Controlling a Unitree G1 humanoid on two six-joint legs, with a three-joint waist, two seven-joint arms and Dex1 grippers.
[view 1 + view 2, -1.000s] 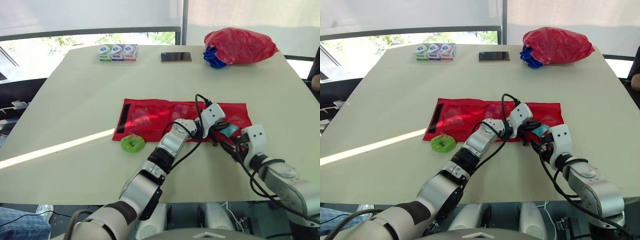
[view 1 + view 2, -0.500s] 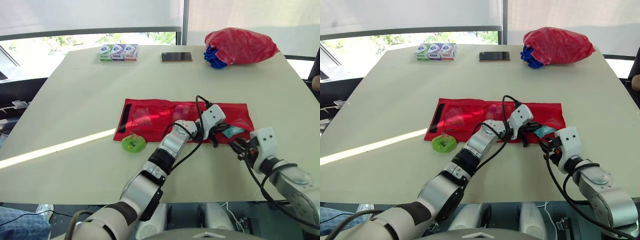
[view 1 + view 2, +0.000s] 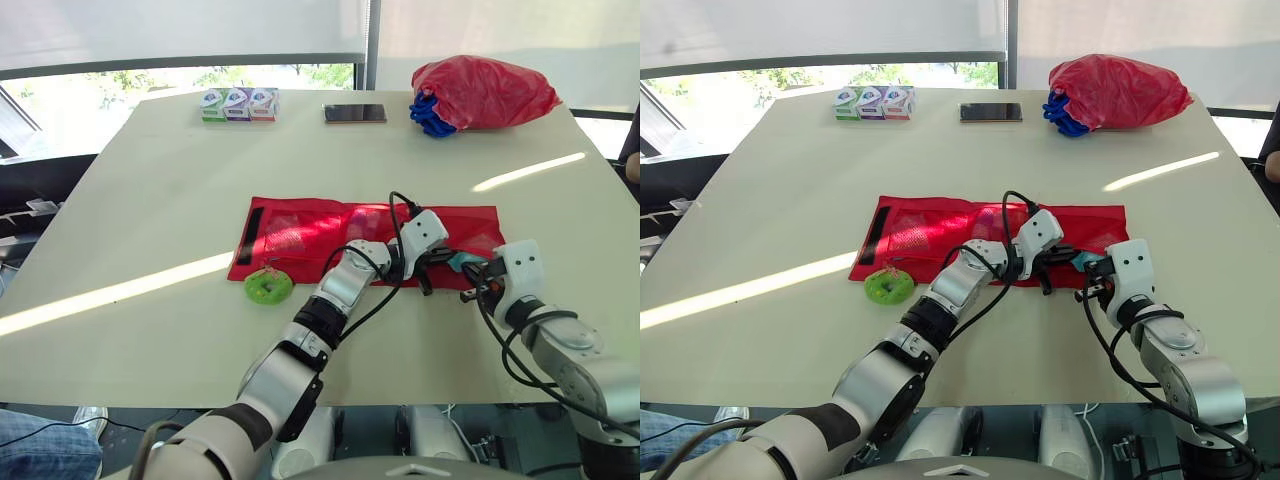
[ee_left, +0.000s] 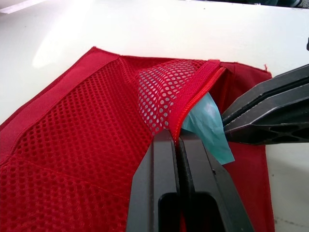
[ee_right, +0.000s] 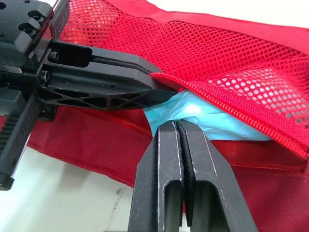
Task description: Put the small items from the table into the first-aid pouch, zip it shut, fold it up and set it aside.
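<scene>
The red mesh first-aid pouch (image 3: 300, 232) lies unfolded flat at mid-table. My left gripper (image 3: 430, 266) is shut on the zip edge (image 4: 195, 89) of a pocket at the pouch's right end, lifting its mouth. A teal packet (image 5: 203, 116) sits half inside that pocket, under the raised edge. My right gripper (image 3: 468, 278) is shut, and its tips (image 5: 176, 124) touch the packet's near edge from the right. A green ring-shaped item (image 3: 267, 287) lies on the table against the pouch's front edge, to the left.
At the far edge stand three small boxes (image 3: 238, 104), a phone (image 3: 354, 113) and a red plastic bag (image 3: 480, 92) with something blue beside it. A person's arm (image 3: 632, 150) shows at the right edge. Bare table (image 3: 150, 200) spreads left of the pouch.
My right gripper drew back toward the front right, leaving the teal packet at the pocket mouth, then came back to it. The left gripper kept its hold. A sunlight streak appeared at right.
</scene>
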